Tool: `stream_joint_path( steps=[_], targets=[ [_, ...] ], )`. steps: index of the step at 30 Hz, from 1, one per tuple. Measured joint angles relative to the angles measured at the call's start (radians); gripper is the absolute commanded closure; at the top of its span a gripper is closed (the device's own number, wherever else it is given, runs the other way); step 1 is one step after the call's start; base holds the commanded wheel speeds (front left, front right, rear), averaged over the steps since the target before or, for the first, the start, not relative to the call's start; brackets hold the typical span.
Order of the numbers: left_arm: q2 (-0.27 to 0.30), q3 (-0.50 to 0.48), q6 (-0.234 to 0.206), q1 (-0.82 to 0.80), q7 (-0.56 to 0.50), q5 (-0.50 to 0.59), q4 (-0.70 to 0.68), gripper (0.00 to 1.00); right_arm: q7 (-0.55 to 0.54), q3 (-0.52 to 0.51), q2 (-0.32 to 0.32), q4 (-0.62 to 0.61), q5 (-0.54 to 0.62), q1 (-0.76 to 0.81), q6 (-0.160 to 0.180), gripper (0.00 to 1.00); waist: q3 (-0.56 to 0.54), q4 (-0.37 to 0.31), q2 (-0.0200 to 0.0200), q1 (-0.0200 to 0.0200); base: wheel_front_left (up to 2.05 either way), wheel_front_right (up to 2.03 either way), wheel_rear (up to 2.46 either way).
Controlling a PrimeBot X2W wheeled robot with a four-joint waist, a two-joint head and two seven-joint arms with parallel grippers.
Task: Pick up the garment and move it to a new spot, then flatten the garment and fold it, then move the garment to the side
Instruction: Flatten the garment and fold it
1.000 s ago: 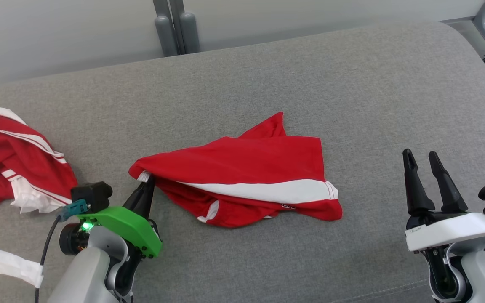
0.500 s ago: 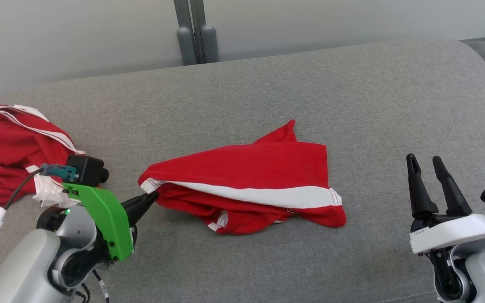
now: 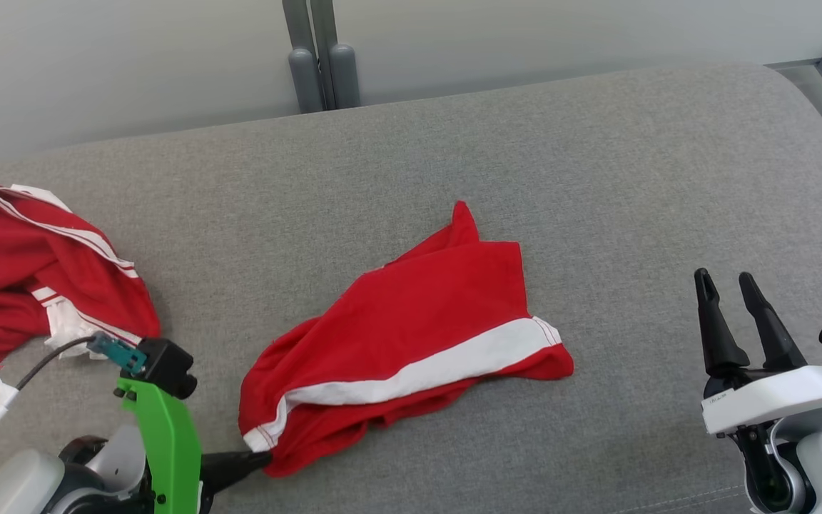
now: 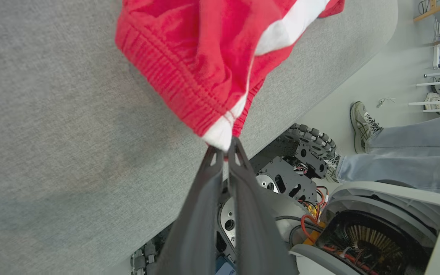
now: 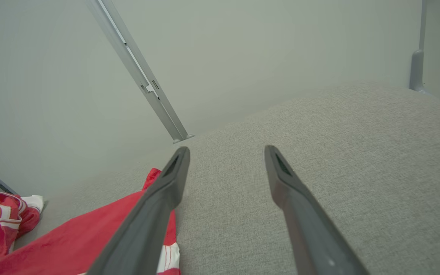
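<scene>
A pair of red shorts with a white side stripe (image 3: 411, 335) lies crumpled in the middle of the grey cushion (image 3: 596, 185). My left gripper (image 3: 257, 457) is shut on the white corner of their waistband (image 4: 220, 135) near the cushion's front edge, at the lower left of the head view. The elastic waistband and stripe spread away above the fingers in the left wrist view. My right gripper (image 3: 728, 282) stands open at the lower right, apart from the shorts, with nothing between its fingers (image 5: 166, 191). The shorts' red cloth (image 5: 90, 236) shows to its left.
A second red and white garment (image 3: 33, 271) lies bunched at the cushion's far left. Grey posts (image 3: 318, 57) rise behind the cushion's back edge. Below the front edge are the robot's wheeled base (image 4: 304, 152) and a person's shoe (image 4: 363, 122) and trouser leg (image 4: 407, 152).
My left gripper has pulled the shorts' corner toward the front edge, so the shorts now slant from upper right to lower left. The camera shifted a little. The right gripper has stayed put.
</scene>
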State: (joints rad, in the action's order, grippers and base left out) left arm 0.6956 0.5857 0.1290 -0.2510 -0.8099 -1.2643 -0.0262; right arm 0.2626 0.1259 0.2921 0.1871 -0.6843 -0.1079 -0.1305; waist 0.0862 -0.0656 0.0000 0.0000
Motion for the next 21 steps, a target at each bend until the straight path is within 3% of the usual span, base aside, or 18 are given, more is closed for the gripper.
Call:
stream_joint_path(
  steps=[3, 4, 5, 9, 16, 19, 21],
  targets=[
    [0.006, 0.017, 0.000, 0.016, 0.013, 0.014, 0.028, 1.00, 0.000, 0.005, 0.006, 0.007, -0.002, 0.000, 0.000, 0.00, -0.005, -0.002, 0.0000, 0.0000, 0.00, 0.00, 0.00],
    [0.006, 0.023, 0.000, 0.017, 0.023, 0.018, 0.036, 0.56, 0.000, 0.006, 0.007, 0.009, -0.002, 0.000, 0.000, 0.00, -0.006, -0.002, 0.0000, 0.0000, 0.00, 0.00, 0.00],
    [0.003, 0.028, 0.000, 0.018, 0.034, 0.018, 0.044, 0.00, 0.000, 0.009, 0.007, 0.011, -0.002, 0.000, 0.000, 0.00, -0.007, -0.001, 0.0000, 0.0000, 0.00, 0.00, 0.00],
    [-0.006, 0.038, 0.000, 0.016, 0.076, 0.029, 0.069, 0.00, 0.000, 0.017, 0.011, 0.019, -0.002, 0.001, 0.000, 0.00, -0.015, 0.006, 0.0000, 0.0000, 0.00, 0.00, 0.00],
    [0.057, 0.014, -0.002, 0.012, 0.193, 0.120, 0.054, 0.00, 0.000, 0.020, 0.008, 0.019, 0.000, 0.012, 0.000, 0.00, -0.040, 0.028, 0.0000, 0.0000, 0.00, 0.00, 0.00],
    [0.075, -0.033, -0.043, 0.012, 0.325, 0.217, 0.034, 0.00, 0.000, 0.021, 0.002, 0.017, 0.010, 0.021, 0.000, 0.00, -0.054, 0.039, 0.0000, 0.0000, 0.00, 0.00, 0.00],
    [0.065, -0.073, -0.092, 0.014, 0.436, 0.272, 0.026, 0.00, 0.000, 0.016, -0.003, 0.017, 0.016, 0.024, 0.000, 0.00, -0.063, 0.046, 0.0000, 0.0000, 0.00, 0.00, 0.00]
  ],
)
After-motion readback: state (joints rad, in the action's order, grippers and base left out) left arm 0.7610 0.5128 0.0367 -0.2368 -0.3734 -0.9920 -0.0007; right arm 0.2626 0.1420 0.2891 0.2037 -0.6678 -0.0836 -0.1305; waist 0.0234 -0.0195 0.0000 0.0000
